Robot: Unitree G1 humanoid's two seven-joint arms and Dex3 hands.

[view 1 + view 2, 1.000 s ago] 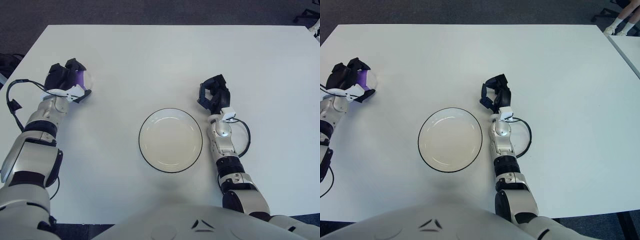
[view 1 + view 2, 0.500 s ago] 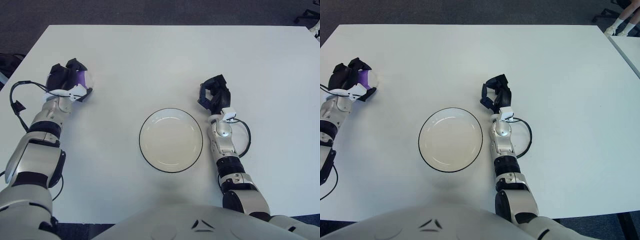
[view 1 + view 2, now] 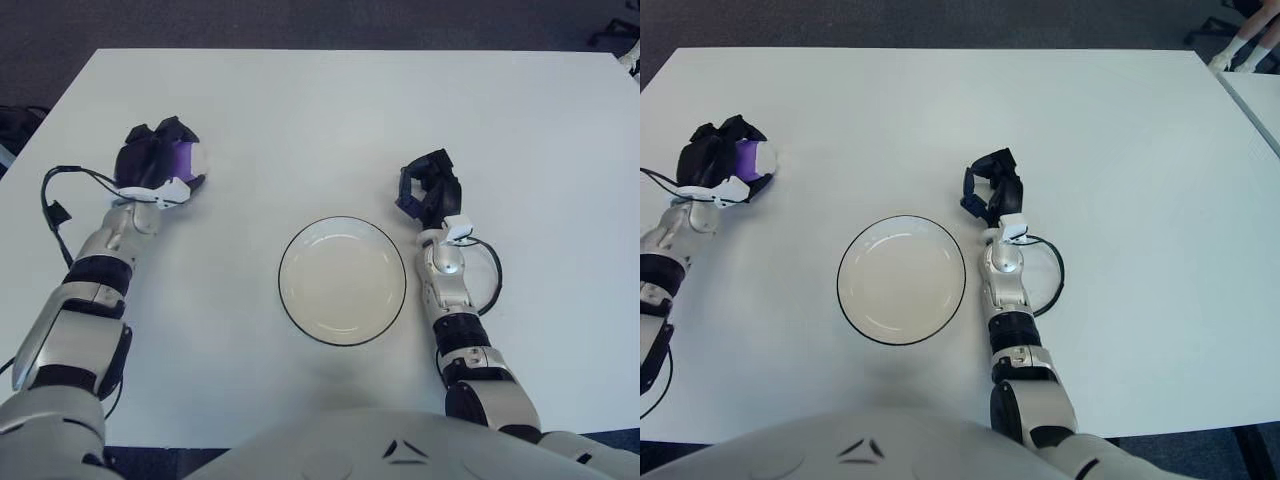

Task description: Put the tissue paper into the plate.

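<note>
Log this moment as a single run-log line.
left hand: shut on purple tissue pack, left of plate | right hand: idle, beside plate's right | plate: empty | step: carrying

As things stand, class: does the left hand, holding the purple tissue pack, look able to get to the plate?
Probably yes. The left hand grips the tissue pack and only bare table lies between it and the plate. The right hand shows on the plate's far side.
</note>
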